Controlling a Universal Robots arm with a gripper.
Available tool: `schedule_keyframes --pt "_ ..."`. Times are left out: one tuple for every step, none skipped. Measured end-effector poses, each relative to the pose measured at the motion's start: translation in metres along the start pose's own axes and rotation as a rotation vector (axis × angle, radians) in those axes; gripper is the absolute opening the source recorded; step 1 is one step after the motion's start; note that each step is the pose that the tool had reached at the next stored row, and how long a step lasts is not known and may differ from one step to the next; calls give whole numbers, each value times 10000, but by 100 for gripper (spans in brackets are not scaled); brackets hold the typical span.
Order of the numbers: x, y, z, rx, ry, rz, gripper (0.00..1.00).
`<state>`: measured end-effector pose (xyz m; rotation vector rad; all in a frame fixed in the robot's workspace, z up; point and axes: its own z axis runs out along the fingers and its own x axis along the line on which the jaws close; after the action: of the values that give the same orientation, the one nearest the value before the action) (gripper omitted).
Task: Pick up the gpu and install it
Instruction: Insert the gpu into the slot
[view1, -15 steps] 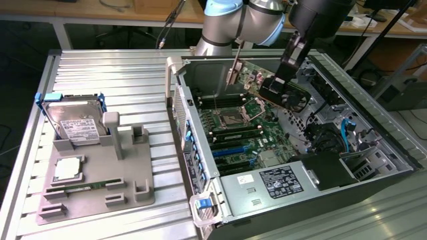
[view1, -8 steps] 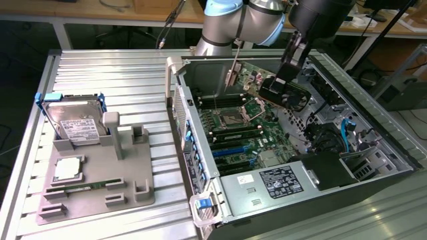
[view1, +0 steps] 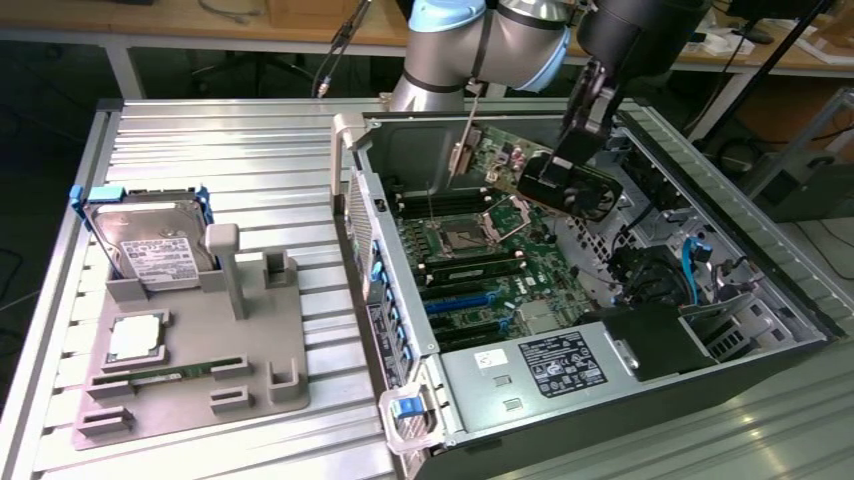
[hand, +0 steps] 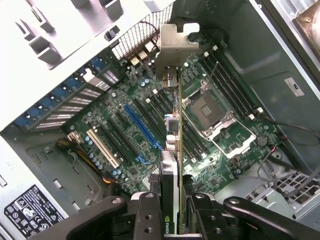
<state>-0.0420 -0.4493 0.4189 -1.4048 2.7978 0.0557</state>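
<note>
"As the ext. view has it, what's w/ the gripper (view1: 577, 155)?"
"Jaws clenched on the gpu (view1: 574, 185), held over the motherboard (view1: 461, 255) inside the open PC case (view1: 350, 200)."
"Wrist view?"
"Card's edge-on betw. the fingers (hand: 145, 210), seen betw. blue slot (hand: 145, 127) & CPU socket (hand: 212, 112)."

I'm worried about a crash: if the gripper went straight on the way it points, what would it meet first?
Probably the motherboard. The gripper points down into the open case, so the gpu it grips would touch first, close beside the CPU socket. Depth is unclear.
</note>
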Motion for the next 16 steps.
schedule_keyframes --pt "0 0 0 -1 3 -84 27" --pt "0 0 0 -2 6 -147 27" --pt "0 0 0 -2 10 -206 27" --pt "0 0 0 -3 13 -275 27" --pt "0 0 0 -4 16 -351 27" --pt "0 0 0 -5 18 -413 27" --pt "0 0 0 -7 21 -492 27" --pt "0 0 0 -9 23 -569 27" --pt "0 0 0 -10 25 -649 27" --pt "0 0 0 -12 28 -729 27" --pt "0 0 0 -14 30 -815 27" --pt "0 0 0 -16 32 -900 27" --pt "0 0 0 -19 35 -988 27" --pt "0 0 0 -21 37 -1069 27" --pt "0 0 0 -24 40 -1183 27" --pt "0 0 0 -25 42 -1262 27"
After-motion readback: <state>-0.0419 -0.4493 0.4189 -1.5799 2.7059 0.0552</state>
